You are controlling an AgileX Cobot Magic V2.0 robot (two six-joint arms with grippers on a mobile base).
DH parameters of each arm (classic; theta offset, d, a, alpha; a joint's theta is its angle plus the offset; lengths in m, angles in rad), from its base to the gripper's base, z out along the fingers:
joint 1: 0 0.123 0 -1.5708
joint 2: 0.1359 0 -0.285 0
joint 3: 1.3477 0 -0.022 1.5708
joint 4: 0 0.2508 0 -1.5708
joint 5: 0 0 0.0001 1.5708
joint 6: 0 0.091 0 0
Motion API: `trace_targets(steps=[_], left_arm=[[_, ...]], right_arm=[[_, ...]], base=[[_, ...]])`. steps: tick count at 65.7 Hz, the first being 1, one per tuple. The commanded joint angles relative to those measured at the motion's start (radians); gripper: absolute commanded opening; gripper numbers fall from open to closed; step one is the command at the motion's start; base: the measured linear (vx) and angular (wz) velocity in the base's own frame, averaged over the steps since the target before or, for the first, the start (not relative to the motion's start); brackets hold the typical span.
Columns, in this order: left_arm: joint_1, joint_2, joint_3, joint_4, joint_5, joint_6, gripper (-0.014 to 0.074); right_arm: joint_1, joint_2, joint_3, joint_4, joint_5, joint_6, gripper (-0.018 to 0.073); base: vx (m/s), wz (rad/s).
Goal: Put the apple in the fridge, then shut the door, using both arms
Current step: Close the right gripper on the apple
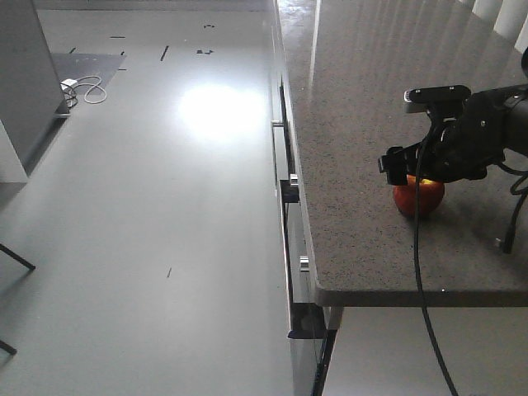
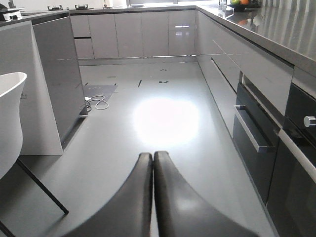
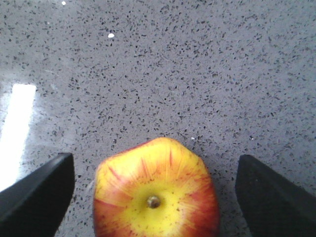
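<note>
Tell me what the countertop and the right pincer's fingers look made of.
Countertop: seemingly polished stone or quartz composite, grey with dark flecks, and glossy, since it mirrors a bright patch. Right pincer, its fingers: matte black, probably plastic or rubber; no reflections show.

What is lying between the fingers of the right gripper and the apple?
Only bare countertop. In the right wrist view the right gripper is open around the apple, with a strip of countertop showing on each side.
</note>
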Motion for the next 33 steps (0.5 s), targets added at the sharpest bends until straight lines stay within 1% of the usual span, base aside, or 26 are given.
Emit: trace_targets(steps=[1,23,33], left_arm=[[-0.001,-0.013,-0.018,-0.008,-0.071,0.0,-0.0006],[-0.001,-0.013,-0.018,-0.008,-0.071,0.0,-0.0006],[-0.001,-0.013,-0.018,-0.008,-0.071,0.0,-0.0006]], right_arm=[[0.001,-0.038,-0.033,-0.016,-0.038,0.001,0.0622],[0.001,0.004,-0.033,-0.019,-0.021,0.001,0.061],[0.001,0.005,-0.033,-0.019,-0.018,0.001,0.0587]], base=[[0.0,0.0],[0.0,0.0],[0.0,0.0]])
